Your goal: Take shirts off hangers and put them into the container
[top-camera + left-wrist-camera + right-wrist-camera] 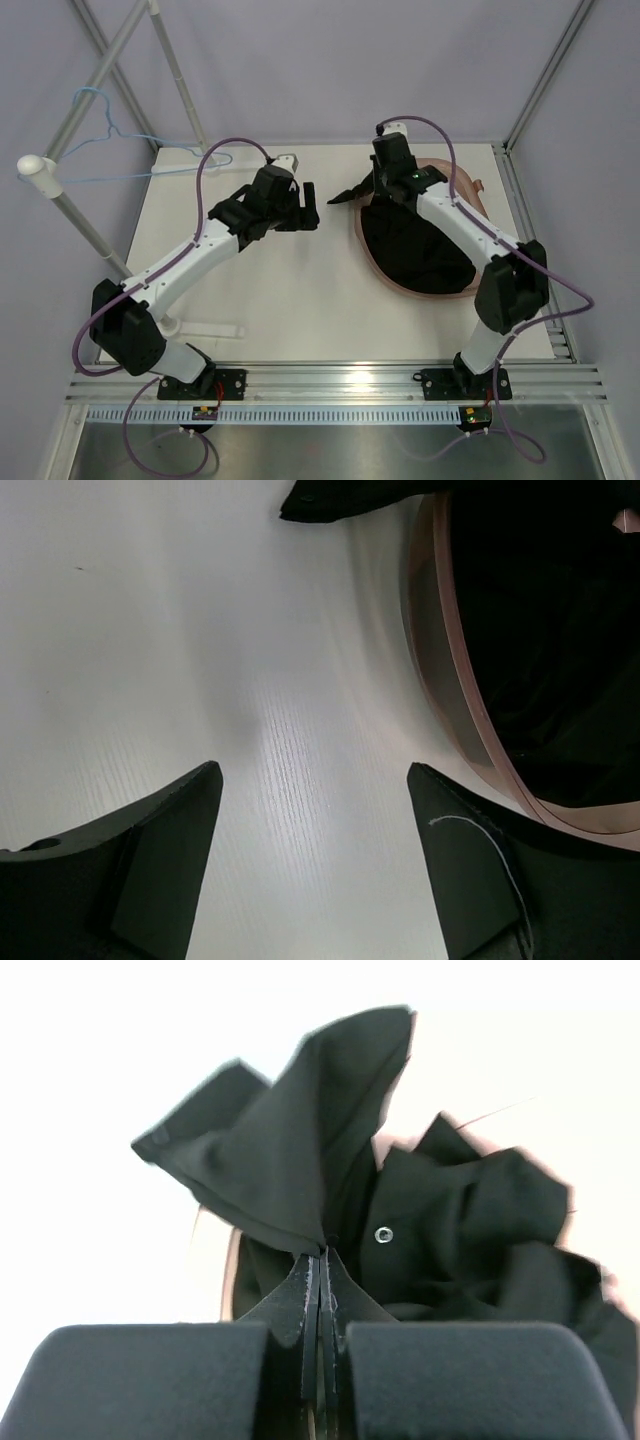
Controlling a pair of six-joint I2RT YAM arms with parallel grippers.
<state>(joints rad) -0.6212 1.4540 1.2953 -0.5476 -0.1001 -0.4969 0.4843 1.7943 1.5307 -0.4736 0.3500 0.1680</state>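
The black shirt (415, 250) lies bunched in the pink container (468, 183) on the right of the table. One fold (345, 195) sticks out over the container's left rim. My right gripper (375, 188) is over that rim. In the right wrist view it (322, 1252) is shut, with a raised fold of the shirt (300, 1140) pinched at its tips. My left gripper (305, 205) hovers left of the container, open over bare table (313, 768), with the container's rim (440, 700) and the shirt (540, 630) to its right. The light-blue hanger (110, 135) hangs bare on the rack.
Grey rack poles (75, 215) with a white end cap (35, 167) stand at the table's left rear corner. Frame posts (545, 75) rise at the right rear. A metal rail (340, 380) runs along the near edge by the arm bases.
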